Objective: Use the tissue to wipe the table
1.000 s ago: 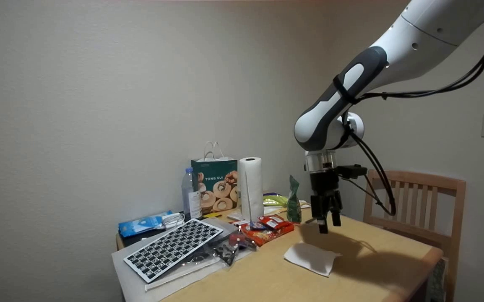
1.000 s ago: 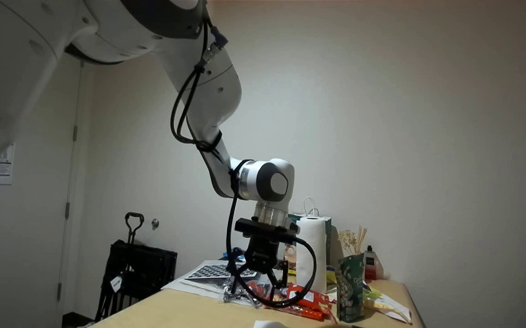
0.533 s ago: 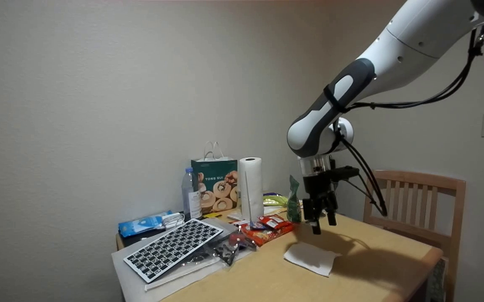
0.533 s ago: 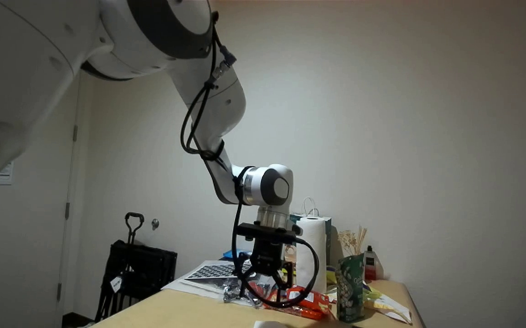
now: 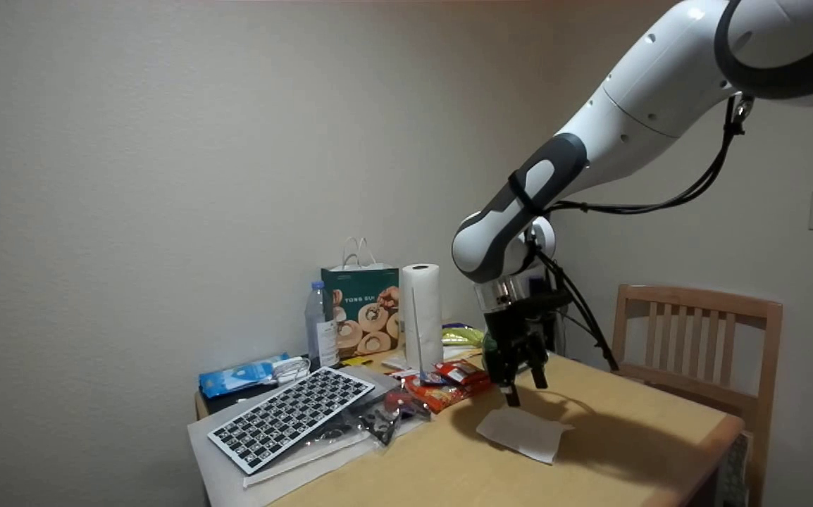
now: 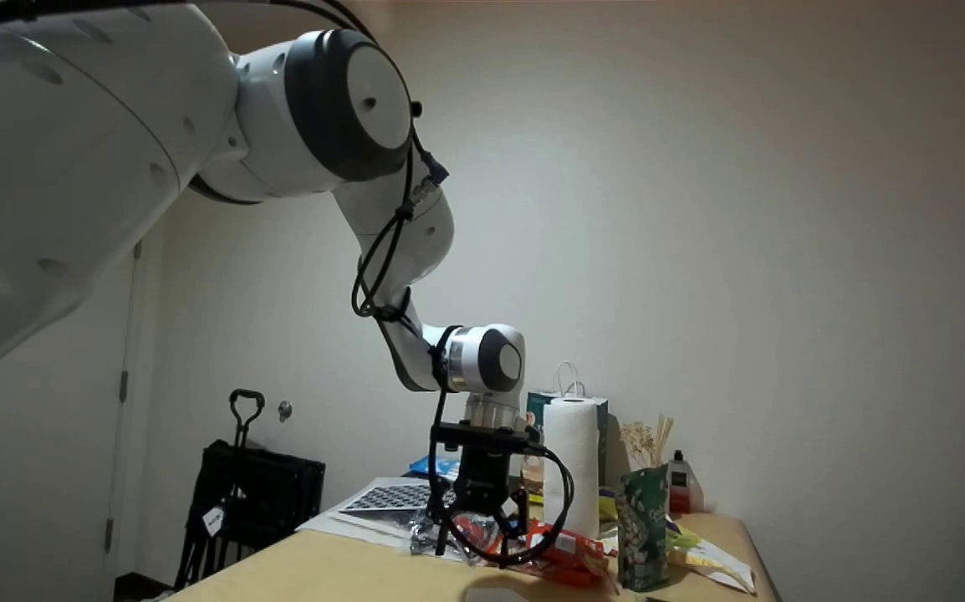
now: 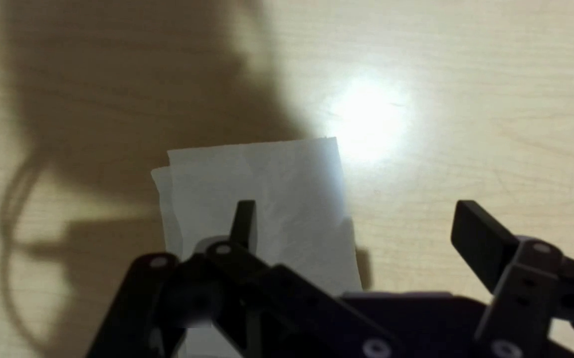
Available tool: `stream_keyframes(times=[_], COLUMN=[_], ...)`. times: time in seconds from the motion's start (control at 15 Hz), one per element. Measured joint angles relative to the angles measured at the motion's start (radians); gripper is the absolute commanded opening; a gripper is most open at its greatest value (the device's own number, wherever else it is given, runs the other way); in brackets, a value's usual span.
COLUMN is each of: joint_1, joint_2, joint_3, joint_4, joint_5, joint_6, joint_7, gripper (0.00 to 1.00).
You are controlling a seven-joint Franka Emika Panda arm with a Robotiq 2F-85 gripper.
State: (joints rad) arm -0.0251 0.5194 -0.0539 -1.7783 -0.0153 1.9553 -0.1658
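Well, the pincer (image 7: pixel 354 222) hangs over the counter (image 5: pixel 413 475) with its fingers spread apart; near and below, the white tissue (image 5: pixel 525 434) lies flat, with red packets (image 5: pixel 442 396) close by and an upright paper-towel roll (image 5: pixel 427 313) behind them.

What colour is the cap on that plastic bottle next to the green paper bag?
Blue; the bottle cap shows best in an exterior view.
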Motion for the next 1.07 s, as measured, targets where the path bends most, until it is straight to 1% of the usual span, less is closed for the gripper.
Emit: stream_keyframes(times=[0.2,0.33,0.73,0.93,1.0,1.07], joint_1=[-0.001,-0.002,-0.027,-0.034,-0.034,-0.033], joint_2=[0.001,0.017,0.130,0.164,0.166,0.166], joint_3=[0.000,0.001,0.006,-0.003,-0.008,-0.014], joint_4=[0.001,0.001,0.003,0.007,0.007,0.007], joint_5=[0.001,0.009,0.025,0.020,0.013,0.000], joint_6=[0.003,0.026,0.140,0.204,0.232,0.262], joint_7=[0.006,0.019,0.023,0.023,0.025,0.034], gripper=[1.00,1.00,1.00,1.00,0.98,0.87])
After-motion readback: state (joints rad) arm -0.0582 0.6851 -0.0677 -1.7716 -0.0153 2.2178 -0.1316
